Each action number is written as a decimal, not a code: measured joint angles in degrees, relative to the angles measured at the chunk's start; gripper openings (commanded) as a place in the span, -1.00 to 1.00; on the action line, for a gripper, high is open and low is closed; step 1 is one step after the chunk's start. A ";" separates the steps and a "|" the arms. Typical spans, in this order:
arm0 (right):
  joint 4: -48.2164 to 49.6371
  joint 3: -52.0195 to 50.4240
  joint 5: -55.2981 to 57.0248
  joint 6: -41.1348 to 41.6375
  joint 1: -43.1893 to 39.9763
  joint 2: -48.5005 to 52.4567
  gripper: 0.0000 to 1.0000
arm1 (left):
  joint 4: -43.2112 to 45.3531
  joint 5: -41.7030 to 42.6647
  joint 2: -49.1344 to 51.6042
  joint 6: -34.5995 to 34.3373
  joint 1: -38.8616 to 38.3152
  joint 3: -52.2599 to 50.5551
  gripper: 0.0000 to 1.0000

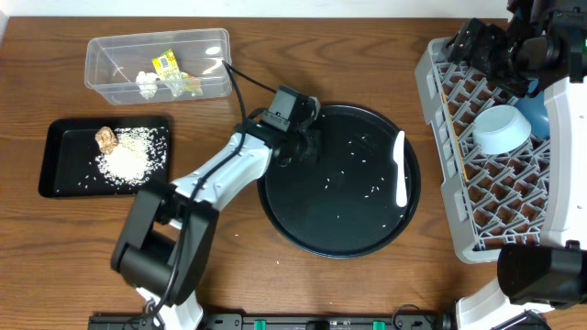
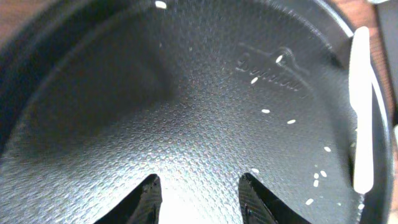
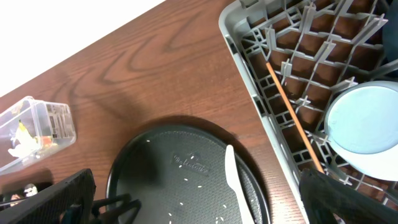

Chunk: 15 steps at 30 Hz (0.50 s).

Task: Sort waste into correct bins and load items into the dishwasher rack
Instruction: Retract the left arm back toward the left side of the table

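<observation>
Black tray (image 1: 55,137): held rice pile (image 1: 128,158) and brown lump (image 1: 105,137).
Clear tub (image 1: 101,57): held wrapper (image 1: 167,64) and tissue (image 1: 147,84).
My left gripper (image 2: 199,179): fingers parted, empty, low over round tray (image 1: 303,229).
Step, I judged: clearing stray grains (image 1: 374,190) and white utensil (image 1: 400,170).
Next: a low, fine pinch.
Rack (image 1: 440,82): held white bowl (image 1: 501,128).
My right gripper (image 3: 202,205): spread wide, empty.

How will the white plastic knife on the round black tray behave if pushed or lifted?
The white plastic knife looks thin and probably light, so a push may slide it across the round black tray. It lies flat near the rim, so getting under it may be hard.
</observation>
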 measured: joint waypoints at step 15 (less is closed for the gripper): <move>0.20 0.00 -0.28 0.55 0.00 0.00 0.99 | -13.55 -2.08 -17.38 -0.04 18.91 0.00 0.96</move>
